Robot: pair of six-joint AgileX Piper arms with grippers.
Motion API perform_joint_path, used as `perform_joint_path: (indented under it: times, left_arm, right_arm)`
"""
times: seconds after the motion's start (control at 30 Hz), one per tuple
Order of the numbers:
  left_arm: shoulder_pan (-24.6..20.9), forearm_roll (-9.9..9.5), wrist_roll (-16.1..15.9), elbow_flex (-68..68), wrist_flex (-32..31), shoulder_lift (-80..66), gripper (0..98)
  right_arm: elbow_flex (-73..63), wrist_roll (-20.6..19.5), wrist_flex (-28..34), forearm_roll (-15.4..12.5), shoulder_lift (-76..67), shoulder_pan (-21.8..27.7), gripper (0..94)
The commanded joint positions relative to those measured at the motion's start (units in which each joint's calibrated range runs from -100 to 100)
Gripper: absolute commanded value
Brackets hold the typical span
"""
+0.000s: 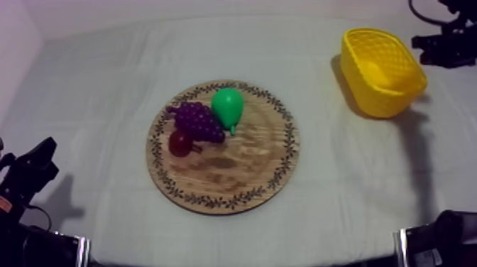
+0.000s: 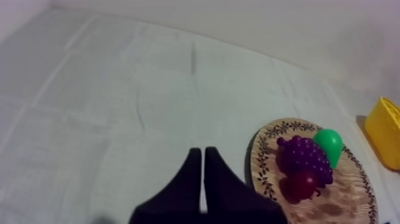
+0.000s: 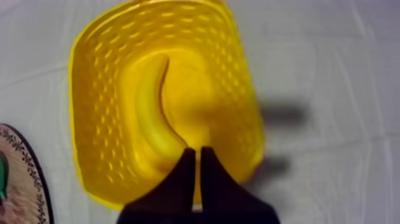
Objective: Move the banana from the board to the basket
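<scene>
Left tool [image 2: 203,152] first: its two black fingers are pressed together into a narrow wedge with nothing between them, so it's closed on nothing. It sits low over bare grey-white cloth on the table [image 2: 119,107]. Just ahead of it and off to its right is the round wooden board [image 2: 351,202] with the leafy patterned rim. On the board, the small red fruit [image 2: 302,184] is the closest thing to that tool. It's touching the bunch of grapes [image 2: 303,158] right behind it, and the green pear [image 2: 329,144] leans against the far side of the grapes. The front right part of the board is bare wood.

Right tool [image 3: 197,152] is the same deal, fingers together and holding nothing. It hangs above the yellow basket [image 3: 101,59], tips over the basket's near wall. The banana [image 3: 152,113] is right past those tips, lying curved on the basket floor. So it's in the basket, well apart from the board.
</scene>
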Motion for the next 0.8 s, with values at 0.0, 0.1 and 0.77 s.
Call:
perform_joint_path:
  times: [0.0,0.1,0.77]
  left_arm:
    - [0.0,0.04,0.0,0.0,0.0,0.0,0.1]
    - [0.0,0.04,0.0,0.0,0.0,0.0,0.1]
    - [0.0,0.04,0.0,0.0,0.0,0.0,0.1]
  right_arm:
    - [11.0,1.1,-5.0,-0.9,-11.5,0.2,0.7]
    - [20.3,2.4,-9.3,-1.9,-20.0,-0.2,0.7]
    - [48.8,1.9,4.5,-0.2,-75.8,-0.4,0.6]
